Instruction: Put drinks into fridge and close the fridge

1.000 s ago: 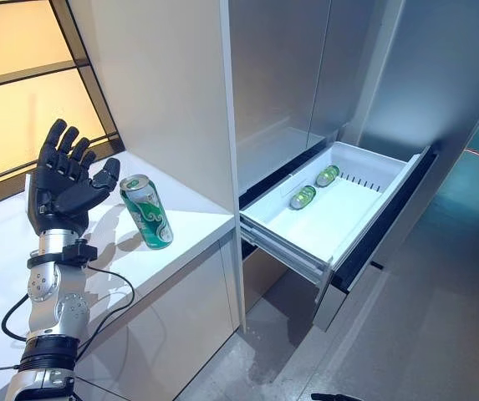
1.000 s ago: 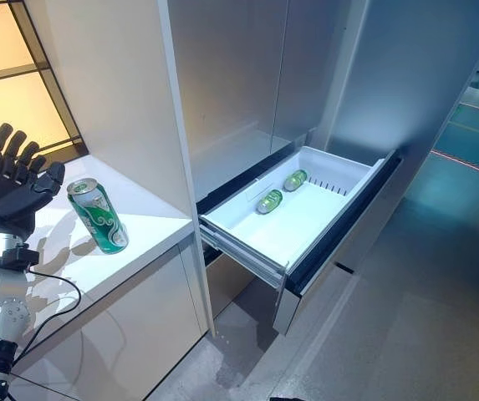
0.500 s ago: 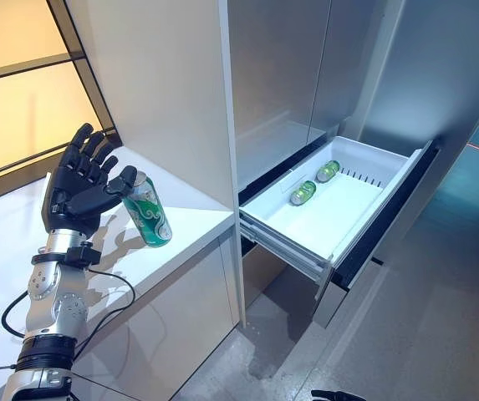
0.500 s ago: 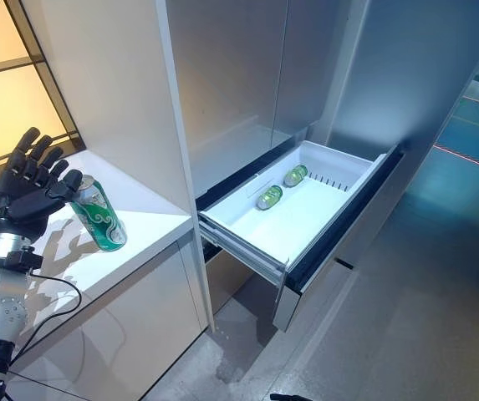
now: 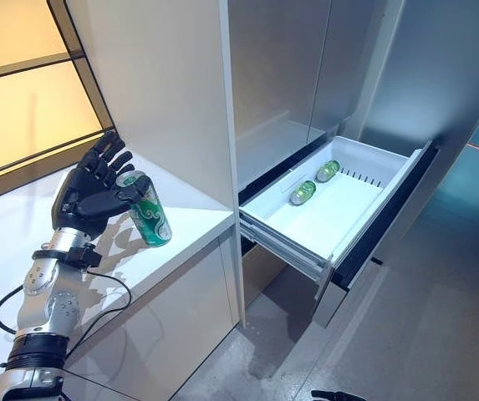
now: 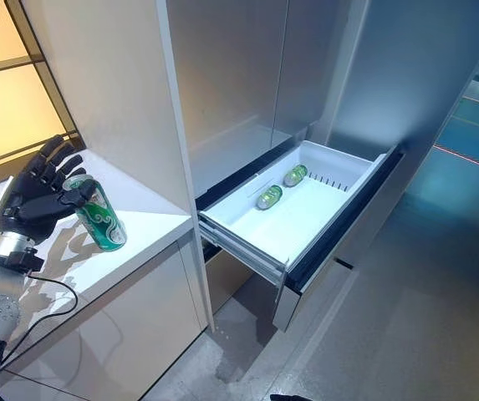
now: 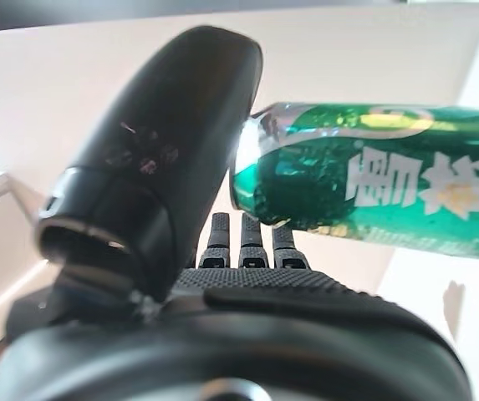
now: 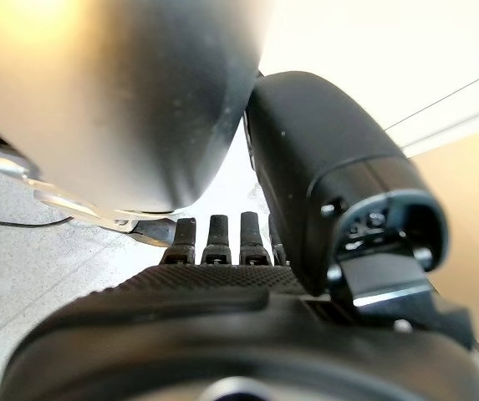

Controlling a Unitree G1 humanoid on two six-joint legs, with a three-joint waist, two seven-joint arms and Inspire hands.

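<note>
A green can (image 5: 145, 210) stands on the white counter (image 5: 189, 219) to the left of the fridge. My left hand (image 5: 93, 192) is open right beside it, fingers straight and thumb against its top rim. In the left wrist view the can (image 7: 373, 192) lies just past the thumb (image 7: 164, 159). The fridge drawer (image 5: 339, 225) is pulled out, with green cans (image 5: 303, 194) lying at its back. My right hand (image 8: 222, 284) is open and idle, with grey floor past it.
A tall white cabinet wall (image 5: 164, 83) rises behind the can at the counter's right end. The steel fridge front (image 5: 281, 75) stands above the drawer. The open drawer juts out over the grey floor (image 5: 423, 317).
My left hand has moved right and forward up to the can, and its thumb now touches the can's top. The can and the drawer have stayed in place.
</note>
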